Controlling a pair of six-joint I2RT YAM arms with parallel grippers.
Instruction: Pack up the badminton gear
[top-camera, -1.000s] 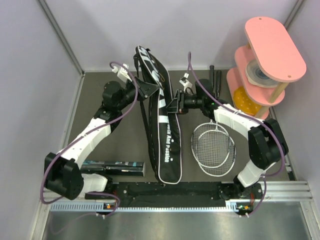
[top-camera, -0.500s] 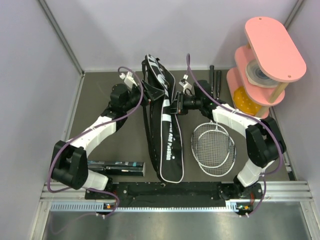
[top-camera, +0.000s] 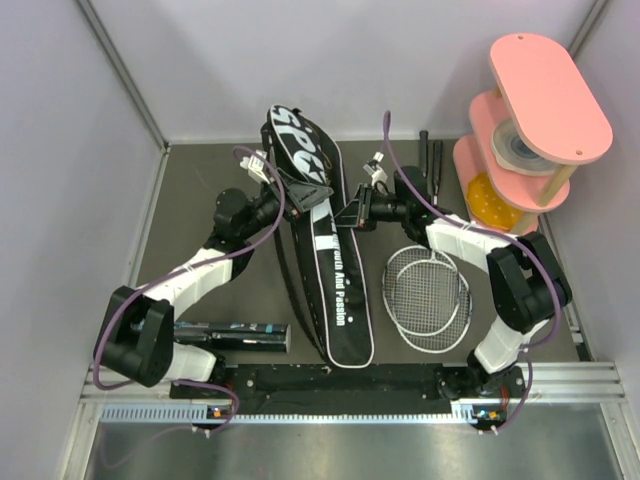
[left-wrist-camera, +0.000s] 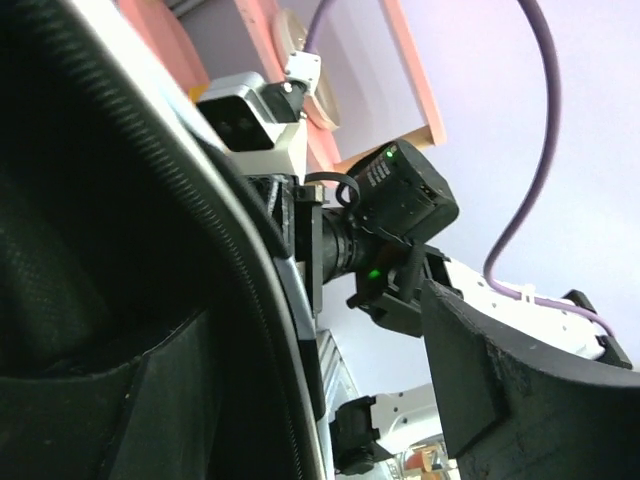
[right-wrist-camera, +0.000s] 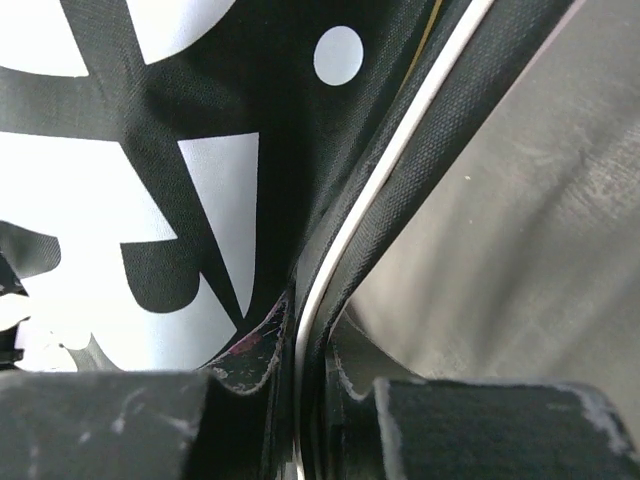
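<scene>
- The black SPORT bag is held at a slant over the middle of the table, its far end raised. Its far end is now turning face-up, so the big white letters are showing. Half a second ago that end was presenting mostly its narrow edge.
- The far end is also swinging back to the left, and the near end is sitting a touch further right than a second ago.
- The left gripper is now reaching the bag's left rim from a lower, more bent arm.
- The right gripper is hardly shifting from its place on the bag's right rim.
- The right jaws are pinching that rim: in the wrist view the white piping is running straight down between the two fingers.
- For the left jaws, the bag is crowding one side of the wrist view and one finger is standing off from it. They are wide open and not clamping anything.
- Counting up: one bag.
- Two silver rackets are lying right of the bag, heads overlapping and handles pointing away.
- One black shuttle tube is lying crosswise near the left arm's base.
- One pink stand is standing in the far right corner.
</scene>
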